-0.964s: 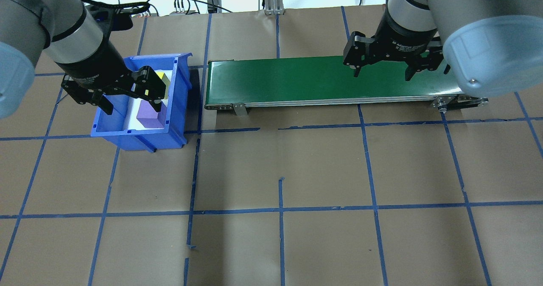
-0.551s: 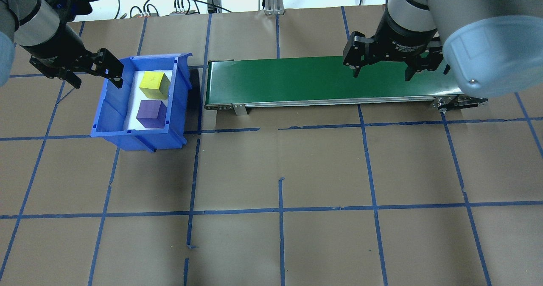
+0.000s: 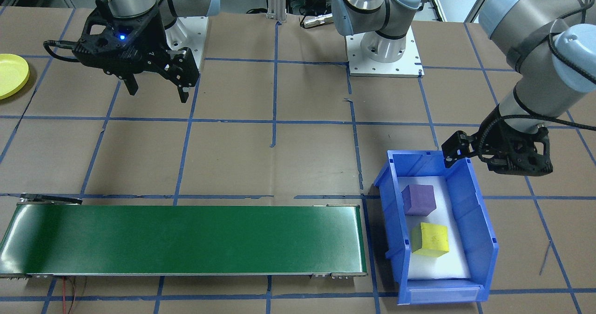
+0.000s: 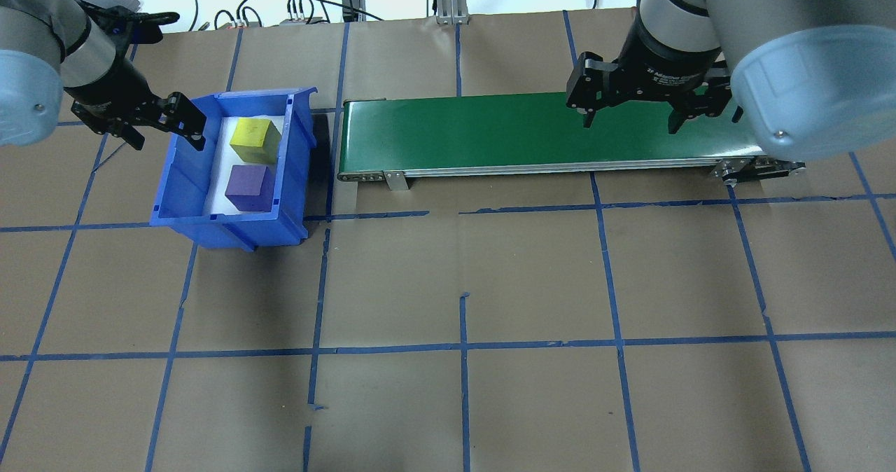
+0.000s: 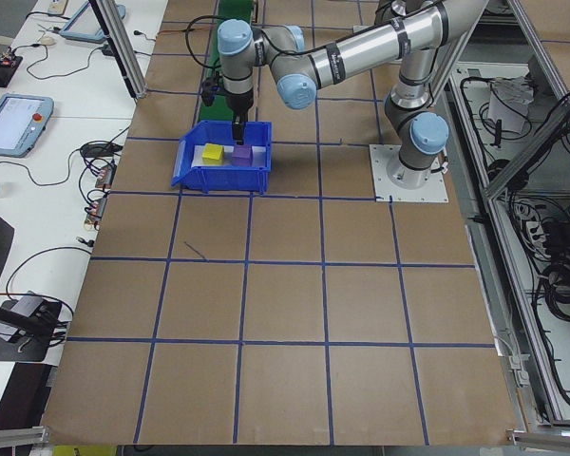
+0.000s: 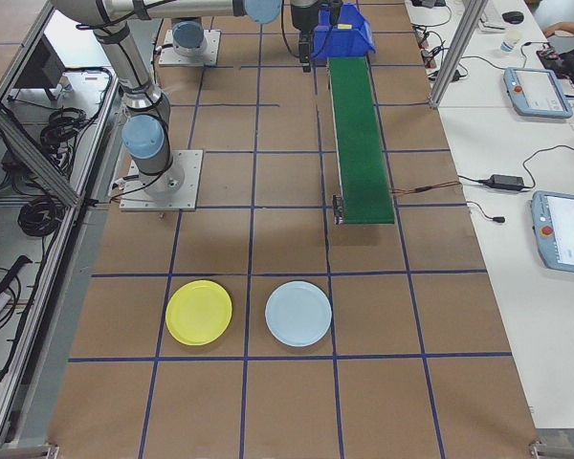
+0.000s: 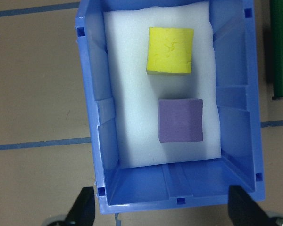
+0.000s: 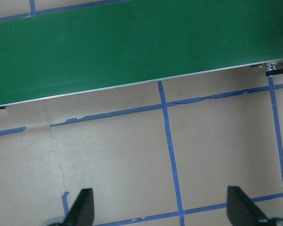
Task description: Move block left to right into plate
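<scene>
- Retreat is what has changed: a second ago my left claw (image 4: 163,123) hung over the blue bin (image 4: 183,190); now it sits back above the bin's outer rim, fingers apart, holding nothing.
- Blocks untouched: the yellow block (image 4: 255,141) and purple block (image 4: 249,188) lie on the bin's white foam, so no pick has begun.
- My right claw (image 4: 631,115) hovers spread and empty over the green conveyor (image 4: 490,136), unmoved.
- The yellow plate (image 6: 199,313) waits on the counter, well apart, beside a pale blue plate (image 6: 298,314).
</scene>
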